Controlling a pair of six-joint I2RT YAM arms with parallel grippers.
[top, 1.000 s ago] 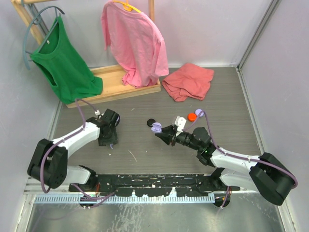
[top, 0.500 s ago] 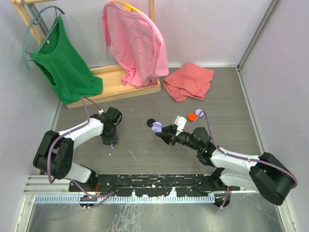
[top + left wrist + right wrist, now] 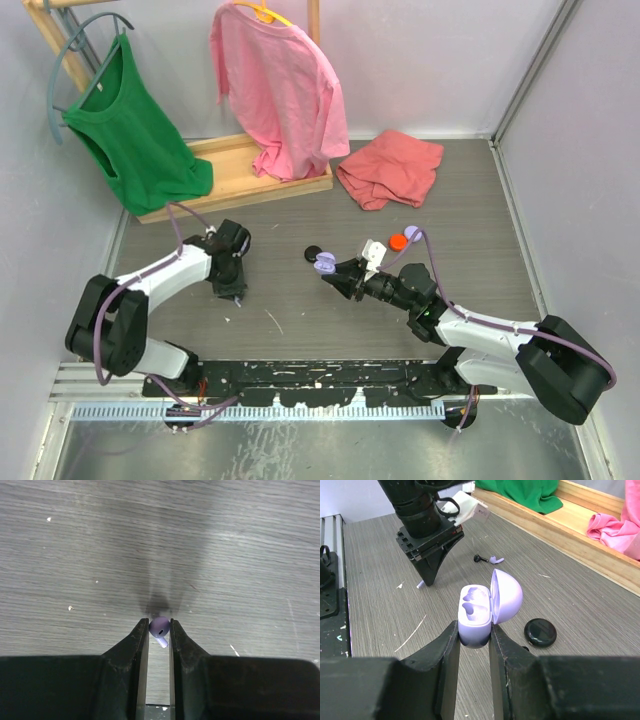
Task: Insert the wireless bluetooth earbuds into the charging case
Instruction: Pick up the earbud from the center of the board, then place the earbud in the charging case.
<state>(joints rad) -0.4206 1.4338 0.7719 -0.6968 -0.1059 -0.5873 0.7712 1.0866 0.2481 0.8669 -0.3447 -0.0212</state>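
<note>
Two weak points: the left gripper point(image 3: 159, 624) is pinched shut on just the rounded head of a lavender earbud point(image 3: 160, 627) at the table point(image 3: 75, 555), so it may squirt out on lifting, while the open charging case point(image 3: 472, 615) clamped in the right gripper point(image 3: 474, 630) could tilt

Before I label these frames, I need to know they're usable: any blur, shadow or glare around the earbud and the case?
Left wrist view: the earbud is sharp in the left gripper; a soft shadow lies on the table beyond it. Right wrist view: the open case in the right gripper is crisp, without glare. Top view: even light, earbud too small to make out.
</note>
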